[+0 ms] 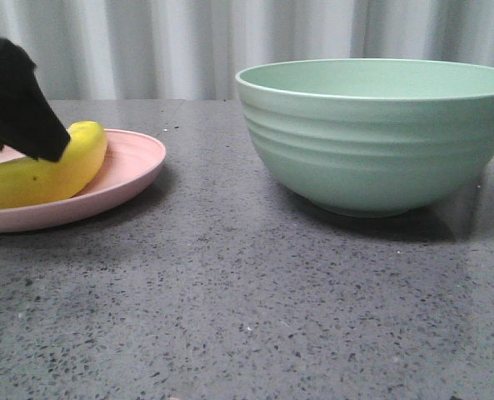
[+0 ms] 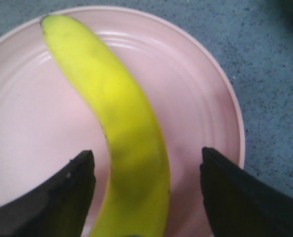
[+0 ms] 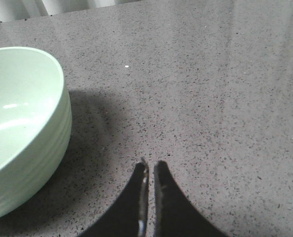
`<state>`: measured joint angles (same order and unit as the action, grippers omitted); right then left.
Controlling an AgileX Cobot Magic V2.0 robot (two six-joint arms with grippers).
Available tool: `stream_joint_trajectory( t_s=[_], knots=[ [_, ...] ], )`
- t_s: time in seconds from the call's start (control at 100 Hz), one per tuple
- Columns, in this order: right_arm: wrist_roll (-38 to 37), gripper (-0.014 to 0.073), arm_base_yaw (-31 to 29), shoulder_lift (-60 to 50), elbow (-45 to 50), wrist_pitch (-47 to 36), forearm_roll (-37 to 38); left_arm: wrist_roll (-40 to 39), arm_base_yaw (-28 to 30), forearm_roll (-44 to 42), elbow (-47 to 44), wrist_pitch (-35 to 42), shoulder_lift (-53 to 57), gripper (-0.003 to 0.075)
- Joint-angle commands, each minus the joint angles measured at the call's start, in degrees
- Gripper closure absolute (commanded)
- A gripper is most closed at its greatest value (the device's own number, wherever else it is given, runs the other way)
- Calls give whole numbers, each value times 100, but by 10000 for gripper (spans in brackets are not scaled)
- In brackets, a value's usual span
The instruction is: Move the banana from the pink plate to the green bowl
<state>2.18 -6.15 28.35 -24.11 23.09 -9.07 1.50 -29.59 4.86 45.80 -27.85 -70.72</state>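
At far left in the front view, the left gripper [image 1: 30, 142] reaches down over the pink plate [image 1: 134, 158], its dark tip in front of the banana [image 1: 55, 175]. The banana lies on the plate, its curved yellow body running along the plate's inner surface, one end hidden behind the gripper. The left wrist view shows the gripper [image 2: 148, 190] with its jaws spread wide, one black finger on each side of the banana [image 2: 121, 123]; a gap of pink plate [image 2: 195, 89] shows between each finger and the fruit, so nothing is gripped. The banana's dark pointed end sits close to the plate's rim on the side away from the fingers.

The plate rests on a grey speckled table [image 1: 230, 292]. Well apart from it, to the right in the front view, the green bowl [image 1: 380, 142] stands upright on the same surface, ridged around its outside and much taller than the plate. A pale pleated curtain [image 1: 188, 42] hangs behind the table.

The right wrist view shows the right gripper [image 3: 150, 170] with its two dark fingers pressed nearly together, holding nothing, above bare table [image 3: 210, 98], beside the bowl [image 3: 22, 123], whose inside appears empty in the visible part.
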Motion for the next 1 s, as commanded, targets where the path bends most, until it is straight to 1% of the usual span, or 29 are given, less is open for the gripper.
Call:
stream_joint_trajectory(
  t_s=[0.0, 0.22, 0.31, 0.43, 0.44, 0.45, 0.5, 0.61, 0.64, 0.68, 0.72, 0.85, 0.99],
  knots=[
    [40, 657, -25, 65, -217, -439, -24, -23, -44, 75, 270, 132, -97, 293],
    [40, 657, -25, 65, -217, -431, -24, -23, -44, 75, 309, 182, -472, 295],
    [40, 657, -25, 65, -217, -431, -24, -23, -44, 75, 309, 186, -484, 325],
    [40, 657, -25, 65, -217, -444, -24, -23, -44, 75, 317, 252, -484, 435],
    [40, 657, -25, 65, -217, -444, -24, -23, -44, 75, 317, 261, -484, 460],
    [40, 657, -25, 65, -217, -444, -24, -23, -44, 75, 317, 261, -484, 460],
    [40, 657, -25, 65, -217, -457, -24, -23, -44, 75, 317, 300, -484, 528],
    [40, 657, -25, 65, -217, -467, -24, -23, -44, 75, 317, 338, -484, 652],
    [40, 657, -25, 65, -217, -467, -24, -23, -44, 75, 321, 355, -484, 672],
    [40, 657, -25, 65, -217, -467, -24, -23, -44, 75, 321, 396, -484, 718],
    [40, 657, -25, 65, -217, -467, -24, -23, -44, 75, 321, 439, -484, 741],
    [40, 657, -15, 65, -258, -359, -24, -23, -44, 75, 397, 464, -471, 741],
    [231, 657, 179, 157, -624, 264, -24, -23, -134, 229, 748, 166, -390, 741]
  ],
)
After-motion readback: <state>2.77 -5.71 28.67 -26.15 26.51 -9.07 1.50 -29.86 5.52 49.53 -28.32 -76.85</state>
